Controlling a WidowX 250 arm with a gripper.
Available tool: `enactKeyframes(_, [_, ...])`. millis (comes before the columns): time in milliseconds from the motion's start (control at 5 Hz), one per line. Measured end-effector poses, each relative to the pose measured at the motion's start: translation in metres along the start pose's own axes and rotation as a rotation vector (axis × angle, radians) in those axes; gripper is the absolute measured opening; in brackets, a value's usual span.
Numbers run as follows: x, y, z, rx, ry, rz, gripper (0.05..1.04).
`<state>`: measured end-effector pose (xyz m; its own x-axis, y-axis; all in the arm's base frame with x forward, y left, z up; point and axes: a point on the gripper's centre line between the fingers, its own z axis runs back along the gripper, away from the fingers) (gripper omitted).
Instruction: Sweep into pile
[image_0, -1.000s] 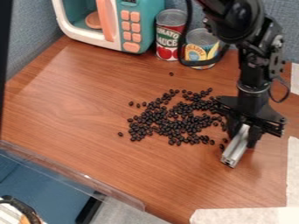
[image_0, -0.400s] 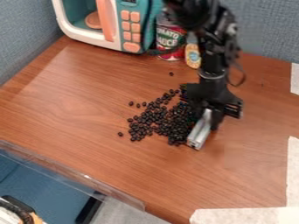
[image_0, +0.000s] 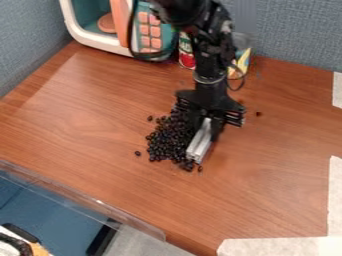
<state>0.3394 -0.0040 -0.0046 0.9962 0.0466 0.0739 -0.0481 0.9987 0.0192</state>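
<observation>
End effector (image_0: 207, 126) grips bar (image_0: 199, 145); beans (image_0: 164, 140) alongside, apparently touching.

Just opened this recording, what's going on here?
A black robot arm has a silvery metal bar in its gripper, held low at the right edge of a heap of small dark beans on the wooden table. It looks like a sweeping job, with the bar as the pusher. Most beans are bunched closely to the bar's left, but a few lie apart, including one off to the right behind the bar.
</observation>
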Motion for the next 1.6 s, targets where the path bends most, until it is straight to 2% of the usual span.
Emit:
enactKeyframes(200, [-0.003, 0.011, 0.001, 0.004, 0.002, 0.007, 0.38])
enactKeyframes(600, [-0.005, 0.004, 0.006, -0.042, 0.005, -0.018, 0.38])
enactKeyframes(1000, [0.004, -0.032, 0.054, -0.083, -0.116, -0.071, 0.38])
enactKeyframes(1200, [-0.007, -0.056, 0.064, -0.089, -0.14, -0.135, 0.38])
enactKeyframes(1600, [-0.044, -0.087, 0.055, -0.089, -0.105, -0.249, 0.38])
